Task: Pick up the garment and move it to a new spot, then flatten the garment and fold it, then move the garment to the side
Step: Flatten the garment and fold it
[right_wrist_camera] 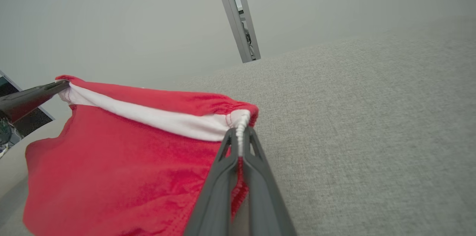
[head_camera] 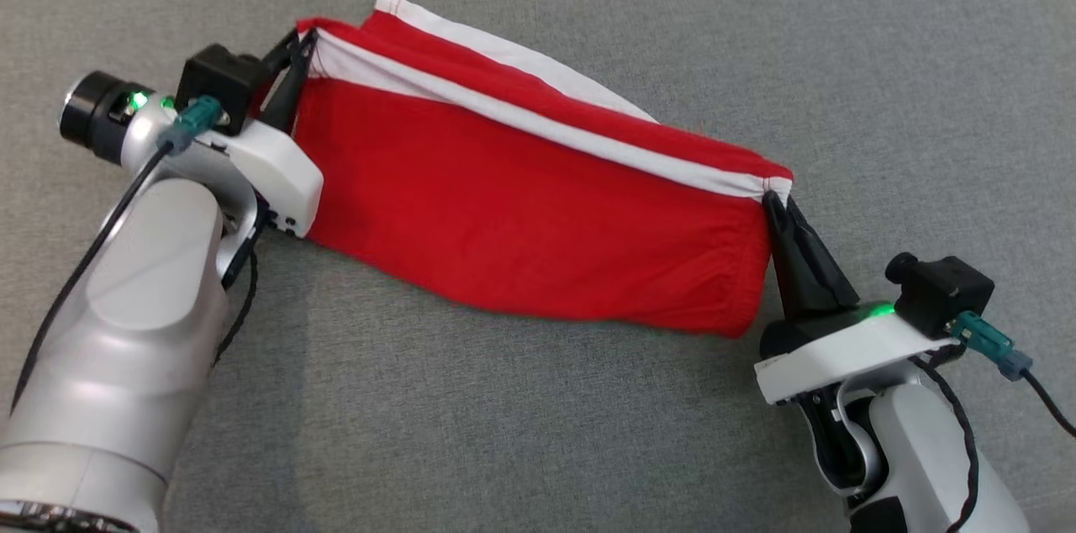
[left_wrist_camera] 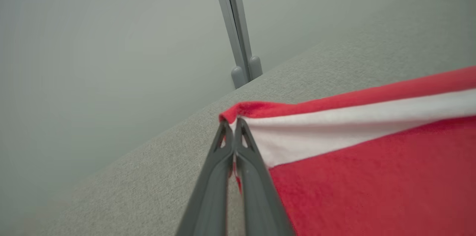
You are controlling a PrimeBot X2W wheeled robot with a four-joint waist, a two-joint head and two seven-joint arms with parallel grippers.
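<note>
A red garment (head_camera: 521, 205) with a white band along its upper edge hangs stretched between my two grippers above the grey surface. My left gripper (head_camera: 304, 41) is shut on its left corner; in the left wrist view the gripper (left_wrist_camera: 233, 124) pinches the red and white cloth (left_wrist_camera: 372, 161). At the other end my right gripper (head_camera: 773, 201) is shut on the right corner. The right wrist view has that gripper (right_wrist_camera: 240, 133) clamped on the white seam, with the garment (right_wrist_camera: 122, 161) sagging to the left. A second white-edged layer sticks out behind the top edge.
A grey fabric-covered surface (head_camera: 588, 432) lies under everything, with wide room in front and to the right. A grey metal post (left_wrist_camera: 238, 42) stands beyond its far edge, with the same post (right_wrist_camera: 238, 16) in the right wrist view against a pale wall.
</note>
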